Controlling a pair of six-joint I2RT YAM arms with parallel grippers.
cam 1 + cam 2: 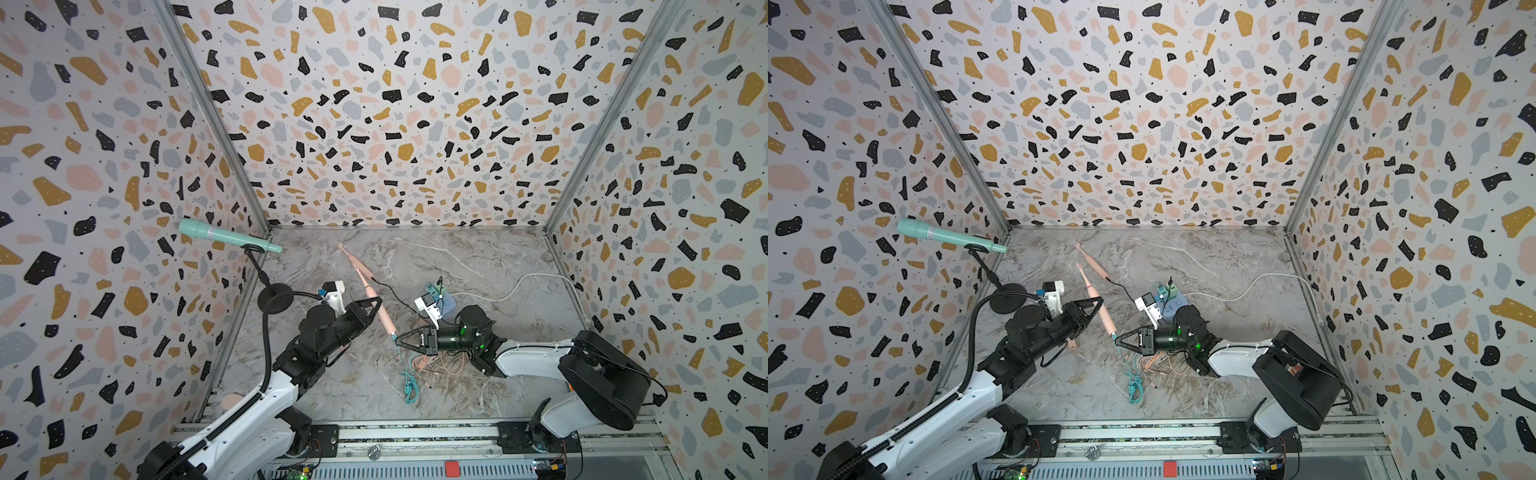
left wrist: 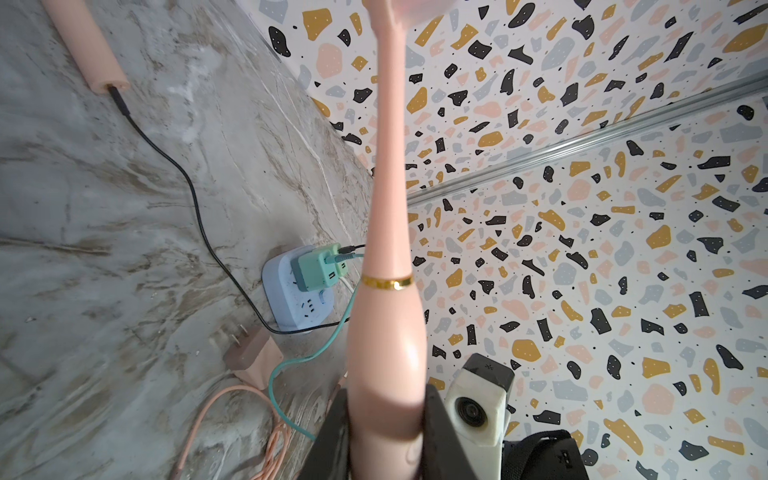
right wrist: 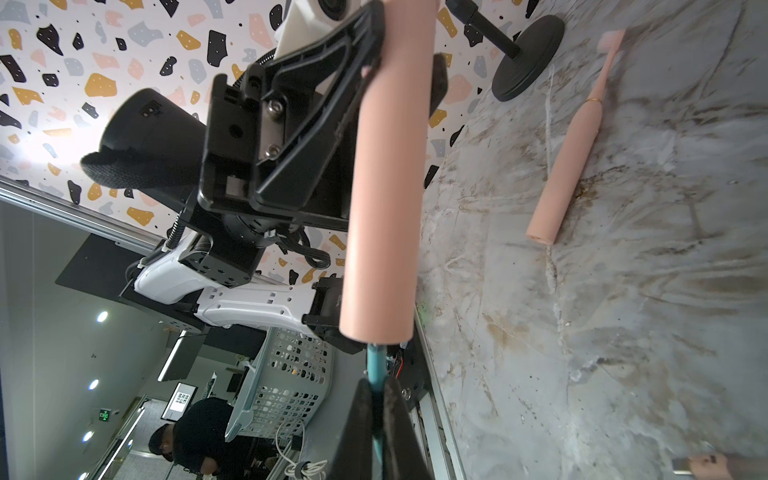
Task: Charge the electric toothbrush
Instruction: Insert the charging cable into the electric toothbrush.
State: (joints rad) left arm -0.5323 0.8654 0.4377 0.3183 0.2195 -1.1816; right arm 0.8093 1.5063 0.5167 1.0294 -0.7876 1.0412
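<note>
Where the grey marble-patterned worktop (image 1: 478, 257) fills the floor between terrazzo-print walls (image 1: 395, 104), we find both arms reaching toward its middle. The left gripper (image 1: 374, 302) is raised off the worktop, its fingers closed narrow around the thick handle of the pale pink electric toothbrush (image 1: 1106, 318). The brush hangs clear of the surface, tilted, with its head toward the back wall.

Facing it, the right gripper (image 1: 397, 340) has its fingers pinched tight on the plug end of the teal charging cable (image 1: 409, 382). In the right wrist view that plug's tip meets the toothbrush's flat end, though we cannot tell whether it is seated.

At the far left a mint-green microphone (image 1: 220, 235) sits on a black round-based stand (image 1: 274, 297). A second pink toothbrush (image 3: 565, 166) lies flat behind the held one. Near the right arm's wrist sits a pale blue power strip (image 2: 299, 307) carrying a green USB adapter (image 2: 316, 270). A thin black cable (image 2: 199, 216) runs from the adapter into the lying brush's end.

The teal cable's slack tangles on the worktop beside a coiled pink cable (image 1: 422, 362). A small pink wall plug (image 2: 253, 357) lies just beside the strip.
</note>
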